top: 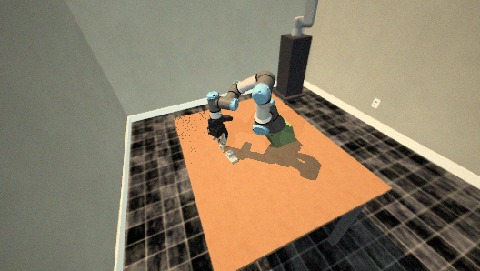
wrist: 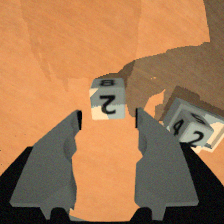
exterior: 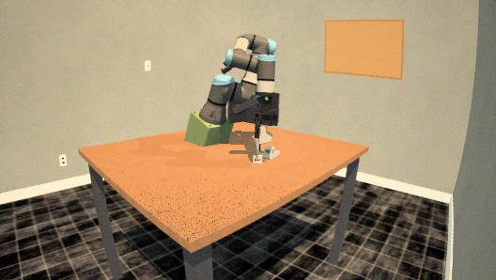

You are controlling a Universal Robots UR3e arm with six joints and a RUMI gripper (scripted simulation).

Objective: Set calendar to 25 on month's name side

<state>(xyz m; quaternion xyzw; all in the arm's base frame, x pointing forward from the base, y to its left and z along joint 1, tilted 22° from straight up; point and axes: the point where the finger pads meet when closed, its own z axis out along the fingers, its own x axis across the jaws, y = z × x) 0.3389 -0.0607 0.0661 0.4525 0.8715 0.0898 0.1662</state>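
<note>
A loose white calendar cube (wrist: 107, 98) lies on the orange table with a 2 on its top face, upside down in the wrist view. It also shows in the exterior view (exterior: 256, 159). To its right the grey tray (wrist: 192, 127) holds the other cube, tilted, with a 2 and a 4 showing. The tray also shows in the top and exterior views (top: 232, 156) (exterior: 271, 152). My gripper (wrist: 108, 110) hangs just above the loose cube with its fingers apart and nothing between them. The cube sits just past the fingertips, in line with the gap.
The arm's green base block (top: 282, 134) stands on the table behind the tray. The table's left edge is a short way beyond the gripper in the top view. A dark pedestal (top: 293, 64) stands on the floor by the far wall.
</note>
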